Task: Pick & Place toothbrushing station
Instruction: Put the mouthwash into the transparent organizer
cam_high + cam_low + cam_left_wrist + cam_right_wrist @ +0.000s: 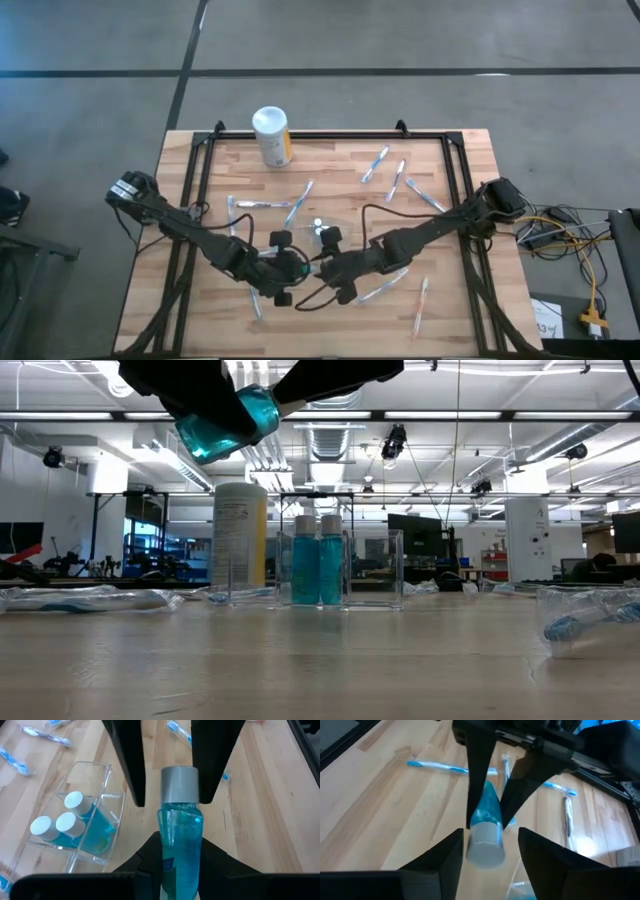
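Observation:
A teal bottle (180, 820) with a grey-white cap (179, 782) hangs high above the table, between both arms at the table's middle (312, 264). My left gripper (181, 847) is shut on its body. My right gripper (490, 852) faces it, open. Its two fingers stand on either side of the cap (485, 842), with a gap showing at one finger. A clear holder (75, 830) with three white-capped teal bottles stands on the table beside them. Wrapped toothbrushes (300, 200) lie scattered on the wood. My left gripper pinches the bottle's body (172, 857) between its two fingers, below the cap. The fingers slant down from the table's left, and the bottle lies along them with its cap pointing ahead toward my right gripper. The bottle is tilted and lifted clear of the table (225, 422).
A white canister with a yellow label (272, 135) stands at the far edge. More toothbrushes lie at the far right (398, 180) and near right (420, 300). A black frame (200, 150) runs round the wooden table top.

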`<state>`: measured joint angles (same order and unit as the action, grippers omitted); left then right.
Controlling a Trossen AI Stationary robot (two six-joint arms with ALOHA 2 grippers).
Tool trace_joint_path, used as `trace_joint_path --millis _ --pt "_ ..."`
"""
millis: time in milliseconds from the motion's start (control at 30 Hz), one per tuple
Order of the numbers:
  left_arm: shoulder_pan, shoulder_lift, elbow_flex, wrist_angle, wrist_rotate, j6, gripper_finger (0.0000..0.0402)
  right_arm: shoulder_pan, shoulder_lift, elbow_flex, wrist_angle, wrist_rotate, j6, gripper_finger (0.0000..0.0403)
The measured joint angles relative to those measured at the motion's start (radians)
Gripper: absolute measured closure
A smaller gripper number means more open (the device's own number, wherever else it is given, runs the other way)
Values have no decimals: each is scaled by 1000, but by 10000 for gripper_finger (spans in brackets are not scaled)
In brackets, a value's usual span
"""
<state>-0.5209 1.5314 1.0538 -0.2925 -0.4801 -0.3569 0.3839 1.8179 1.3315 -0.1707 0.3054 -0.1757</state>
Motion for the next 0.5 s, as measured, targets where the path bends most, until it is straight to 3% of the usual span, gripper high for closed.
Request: trace_joint_path --millis 400,500 --pt "1 0 0 -3 1 -9 319 -7 0 -2 -5 -37 4 316" --pt "1 0 -2 -1 1 -10 319 -8 0 -2 -3 -40 3 316"
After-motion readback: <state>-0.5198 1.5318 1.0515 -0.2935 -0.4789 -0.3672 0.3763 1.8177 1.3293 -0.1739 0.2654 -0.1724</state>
